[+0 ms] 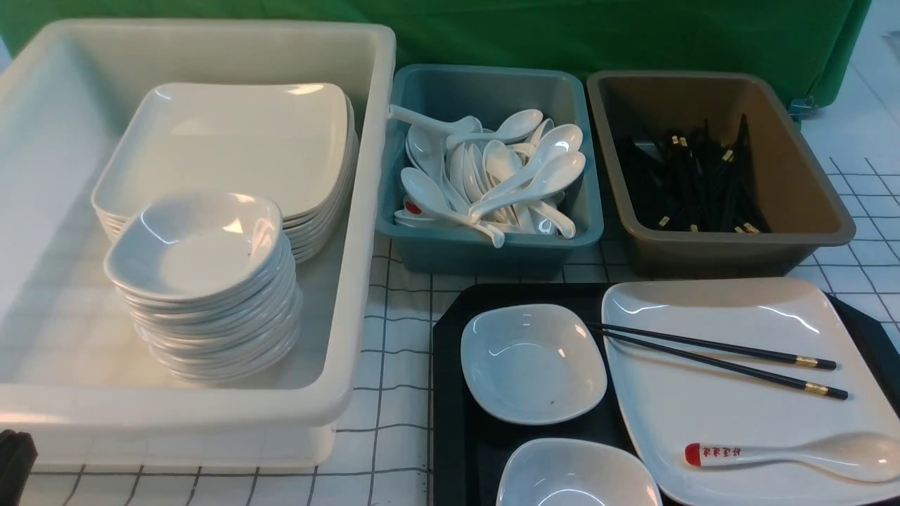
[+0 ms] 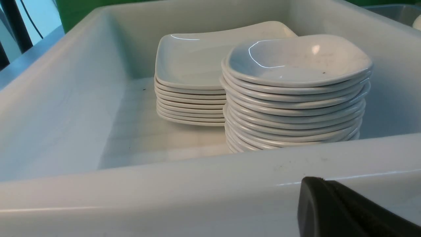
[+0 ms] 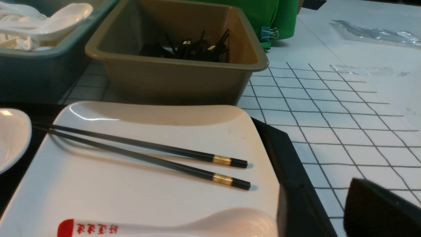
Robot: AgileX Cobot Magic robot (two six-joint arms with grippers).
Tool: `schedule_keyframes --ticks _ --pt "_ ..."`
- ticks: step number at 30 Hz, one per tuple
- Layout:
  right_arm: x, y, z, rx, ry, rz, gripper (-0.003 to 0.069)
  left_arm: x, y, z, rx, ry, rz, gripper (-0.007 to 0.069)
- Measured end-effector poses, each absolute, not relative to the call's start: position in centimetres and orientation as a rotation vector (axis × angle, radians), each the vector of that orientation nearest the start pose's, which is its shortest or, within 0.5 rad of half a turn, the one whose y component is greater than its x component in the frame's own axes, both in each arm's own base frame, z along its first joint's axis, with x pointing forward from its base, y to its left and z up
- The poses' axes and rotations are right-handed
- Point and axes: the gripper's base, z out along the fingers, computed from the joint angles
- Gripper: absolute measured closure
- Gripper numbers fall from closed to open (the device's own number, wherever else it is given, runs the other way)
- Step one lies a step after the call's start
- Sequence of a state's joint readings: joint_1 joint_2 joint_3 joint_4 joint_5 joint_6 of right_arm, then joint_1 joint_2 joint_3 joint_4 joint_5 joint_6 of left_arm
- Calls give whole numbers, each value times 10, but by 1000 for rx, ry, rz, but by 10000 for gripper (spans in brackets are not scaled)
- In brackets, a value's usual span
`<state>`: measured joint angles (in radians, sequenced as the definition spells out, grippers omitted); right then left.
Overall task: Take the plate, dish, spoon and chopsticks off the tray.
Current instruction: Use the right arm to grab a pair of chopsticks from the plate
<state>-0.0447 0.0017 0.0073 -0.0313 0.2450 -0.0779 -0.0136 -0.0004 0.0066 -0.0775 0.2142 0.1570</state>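
The large glossy white square plate [image 1: 703, 414] had rounded corners and a shallow raised rim. It sat on the 3 o'clock half of the big black rectangular plastic tray [image 1: 450, 393], which lay at about 5 o'clock in the front view. The pair of long thin black chopsticks [image 1: 717, 346] lay across the plate's far half, with the tips toward 9 o'clock and the gold bands toward 3 o'clock. The white soup spoon [image 1: 787, 458] rested along the plate's 6 o'clock edge, its red tip pointing to 9 o'clock. A small deep rounded-square white dish [image 1: 533, 362] stood on the tray at the plate's 9 o'clock.

A second small white dish [image 1: 576, 474] at 7 o'clock was cut off by the frame. So were the spoon's bowl and the plate's 3 o'clock corner.

Of my right gripper [image 3: 378, 210] two dark fingers showed, and its jaws stood part open. It seemed to hang just outside the tray's 3 o'clock rim, over the gridded cloth, with the chopsticks' banded ends near, at roughly 10 o'clock.

My left gripper [image 2: 342, 207] was closed on nothing. It was beside the near wall of the big white plastic bin [image 2: 197, 184], with the tray well apart toward 3 o'clock.
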Motion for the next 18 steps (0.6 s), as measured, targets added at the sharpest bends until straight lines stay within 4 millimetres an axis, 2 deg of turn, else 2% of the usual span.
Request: schedule_keyframes --ticks 9,12,13,14,18 --pt "56 -3 188 -50 1738 -119 417 56 -2 196 83 1648 40 620" --pt "56 -3 188 -50 1738 -119 417 57 -2 205 -136 1547 -183 620" --pt "56 -3 188 -50 1738 -119 417 57 -2 205 -140 1547 -187 620" --pt "56 -3 188 -50 1738 -119 417 57 -1 210 -221 1494 -265 620" --pt "56 -3 188 -50 1738 -119 417 55 3 219 -369 1364 -395 620"
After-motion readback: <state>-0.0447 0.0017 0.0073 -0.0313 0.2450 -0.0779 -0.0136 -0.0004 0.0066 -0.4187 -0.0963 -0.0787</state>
